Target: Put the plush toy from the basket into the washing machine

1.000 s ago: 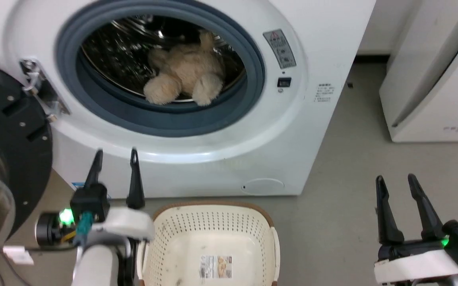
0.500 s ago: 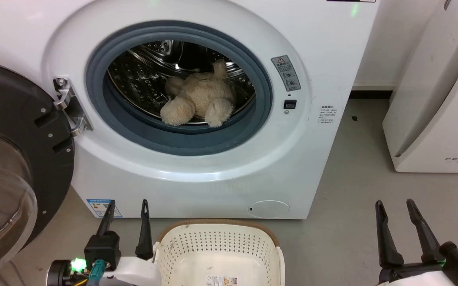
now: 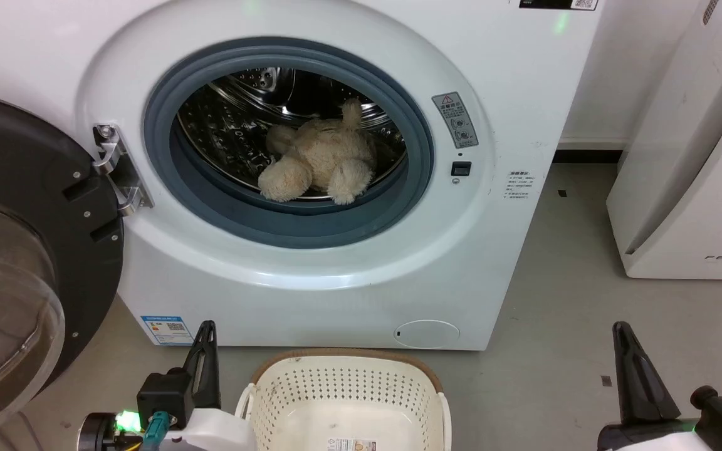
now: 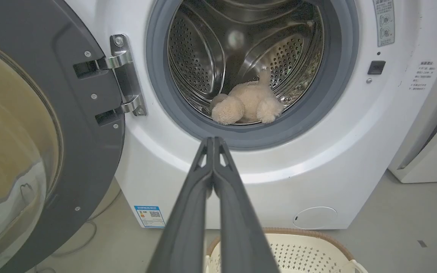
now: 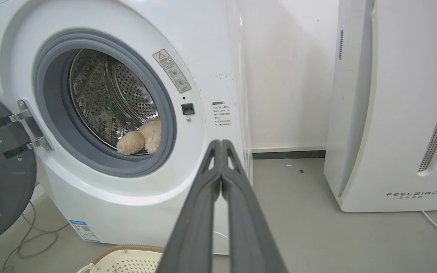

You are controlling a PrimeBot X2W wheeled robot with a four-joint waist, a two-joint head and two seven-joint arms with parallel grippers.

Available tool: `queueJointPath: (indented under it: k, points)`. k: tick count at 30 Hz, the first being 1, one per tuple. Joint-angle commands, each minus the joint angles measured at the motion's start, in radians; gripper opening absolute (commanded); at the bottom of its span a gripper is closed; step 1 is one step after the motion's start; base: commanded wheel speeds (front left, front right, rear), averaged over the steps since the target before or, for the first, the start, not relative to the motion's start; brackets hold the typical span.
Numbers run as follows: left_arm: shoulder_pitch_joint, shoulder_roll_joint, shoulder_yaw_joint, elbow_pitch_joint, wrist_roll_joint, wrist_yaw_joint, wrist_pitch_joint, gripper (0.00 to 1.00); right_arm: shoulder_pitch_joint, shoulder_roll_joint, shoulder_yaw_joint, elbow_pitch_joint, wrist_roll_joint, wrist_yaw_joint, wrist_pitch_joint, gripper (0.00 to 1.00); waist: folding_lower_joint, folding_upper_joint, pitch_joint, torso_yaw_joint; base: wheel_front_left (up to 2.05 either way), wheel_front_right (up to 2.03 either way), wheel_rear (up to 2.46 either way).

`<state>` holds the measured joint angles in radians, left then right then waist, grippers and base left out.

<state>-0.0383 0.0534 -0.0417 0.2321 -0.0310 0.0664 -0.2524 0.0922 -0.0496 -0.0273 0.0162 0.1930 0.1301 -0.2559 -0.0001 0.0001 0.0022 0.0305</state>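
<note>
The beige plush toy lies in the steel drum of the white washing machine, just behind the grey door seal; it also shows as the plush toy and the plush toy. The cream basket stands on the floor before the washer and holds nothing but its label sticker. My left gripper is low at the left of the basket, shut with nothing in it; its tips touch. My right gripper is low at the right, shut on nothing, tips together.
The washer's black-rimmed glass door hangs open at the left on its hinge. A white FEELAIR appliance stands at the right. Bare grey floor lies between it and the washer. Cables trail on the floor under the door.
Both grippers have shut and dropped lower in the head view. The head camera has tilted up, so the washer sits lower in view. The plush toy has stayed in the drum.
</note>
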Motion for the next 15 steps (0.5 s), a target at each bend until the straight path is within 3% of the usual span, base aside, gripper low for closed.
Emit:
queueJointPath:
  k: [1,15]
  points:
    - [0.001,0.0,0.002,-0.007,0.001,-0.002,0.007,0.0,-0.003,0.0,0.001,-0.001,-0.007,0.0,0.008,0.0,0.0001,-0.0001,0.0,-0.001,0.0,0.0,0.0]
    - [0.006,0.0,0.006,-0.033,0.005,-0.01,0.035,0.0,-0.014,0.0,0.004,-0.002,-0.029,0.0,0.037,0.0,0.0001,-0.0001,0.0,-0.004,0.0,0.0,0.0]
